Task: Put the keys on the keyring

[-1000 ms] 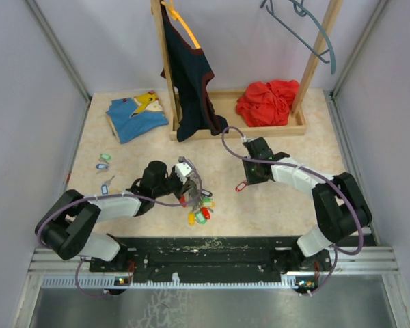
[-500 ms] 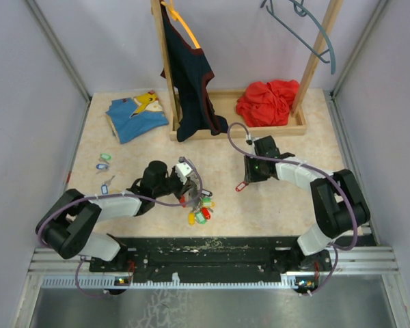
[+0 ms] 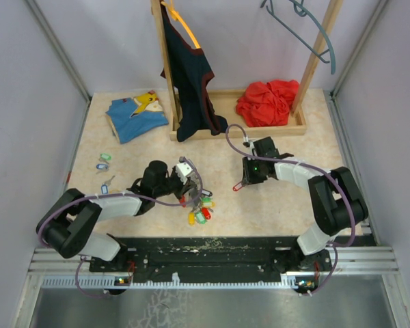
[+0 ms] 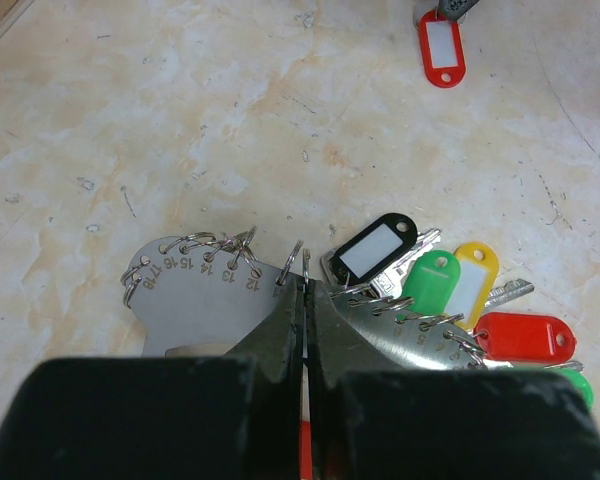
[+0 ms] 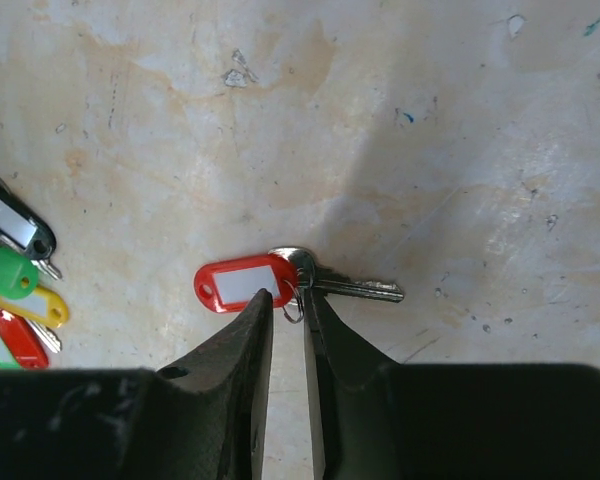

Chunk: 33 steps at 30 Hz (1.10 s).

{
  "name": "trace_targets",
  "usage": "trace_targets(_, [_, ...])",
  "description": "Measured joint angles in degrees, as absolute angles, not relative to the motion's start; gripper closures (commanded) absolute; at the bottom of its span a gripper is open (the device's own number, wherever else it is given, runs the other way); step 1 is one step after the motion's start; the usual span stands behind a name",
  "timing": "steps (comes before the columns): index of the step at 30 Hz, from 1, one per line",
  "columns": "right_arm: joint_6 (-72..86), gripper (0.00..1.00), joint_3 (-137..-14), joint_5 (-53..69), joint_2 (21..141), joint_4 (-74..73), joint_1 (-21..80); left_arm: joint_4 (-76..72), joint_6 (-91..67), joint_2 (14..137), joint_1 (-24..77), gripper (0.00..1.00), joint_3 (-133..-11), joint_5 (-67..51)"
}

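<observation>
Top external: wooden tray holds red cloth; keys lie outside

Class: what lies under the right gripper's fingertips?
A key with a red tag lies flat on the table. Its small ring sits between the right gripper tips. One fingertip hides a corner of the tag.

Silver keys carry red, yellow, green and black tags on a beige marbled table.
</observation>
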State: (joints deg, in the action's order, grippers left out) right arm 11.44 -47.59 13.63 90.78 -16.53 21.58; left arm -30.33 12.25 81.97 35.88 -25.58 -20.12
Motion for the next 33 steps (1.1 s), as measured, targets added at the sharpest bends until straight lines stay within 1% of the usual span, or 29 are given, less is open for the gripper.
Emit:
trace_targets(6, [11.3,0.88,-47.6,16.7,90.8,-16.4,21.6,-30.3,12.3,82.0,35.9,1.0,-25.6,-20.3])
trace_targets(17, [11.1,0.91,-47.6,15.9,90.8,-17.6,22.3,-30.3,12.2,82.0,35.9,1.0,-25.6,-20.6])
trace_targets(25, [10.7,1.0,-47.7,14.4,90.8,-18.6,23.6,-30.3,12.2,82.1,35.9,1.0,-25.6,-20.6])
trace_targets(33, [7.3,1.0,-48.6,12.1,90.8,-19.1,26.2,-30.3,12.2,82.1,35.9,1.0,-25.6,-20.6])
